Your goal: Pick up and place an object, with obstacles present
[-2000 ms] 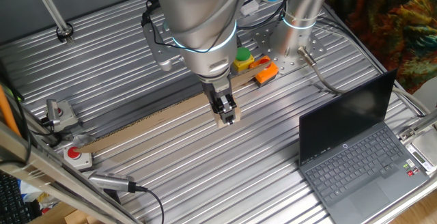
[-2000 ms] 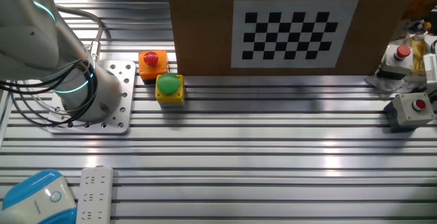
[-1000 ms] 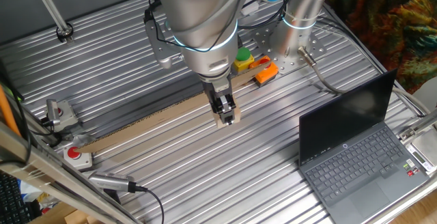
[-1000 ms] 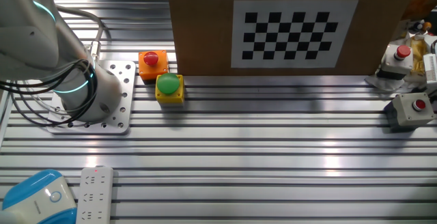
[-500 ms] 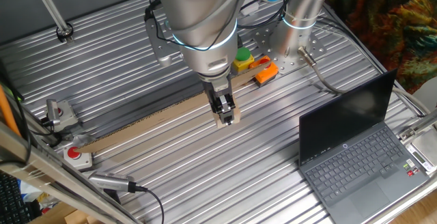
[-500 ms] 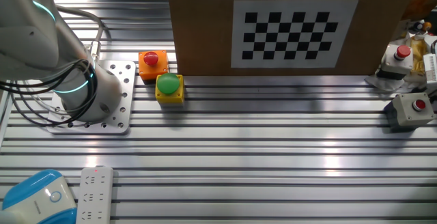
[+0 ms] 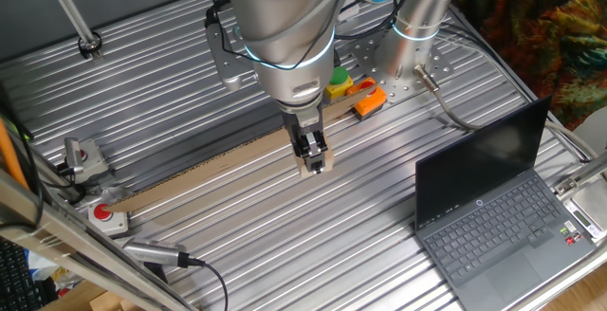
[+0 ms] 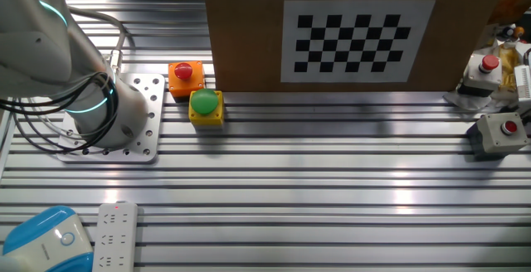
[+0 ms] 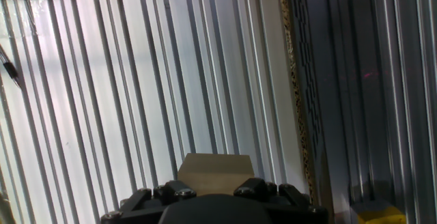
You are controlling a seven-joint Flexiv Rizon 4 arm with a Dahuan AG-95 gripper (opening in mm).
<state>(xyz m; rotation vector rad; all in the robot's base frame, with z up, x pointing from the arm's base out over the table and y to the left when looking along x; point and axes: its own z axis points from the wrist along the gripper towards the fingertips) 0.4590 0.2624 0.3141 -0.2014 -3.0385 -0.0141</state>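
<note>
In one fixed view my gripper points down, shut on the small tan block, just in front of the long tan strip that runs diagonally over the table. I cannot tell whether the block touches the table. In the hand view the block sits between the jaws of the gripper at the bottom edge, with the strip's edge a little to its right. In the other fixed view the strip shows as a standing cardboard board with a checkerboard; the gripper and block are outside the picture.
A yellow box with green button and an orange piece lie at the strip's far end by the arm base. A laptop stands at the right. Red-button boxes and a cable sit at the left front.
The arm's upper body has shifted slightly to the right. The gripper and the block stay at the same spot beside the strip.
</note>
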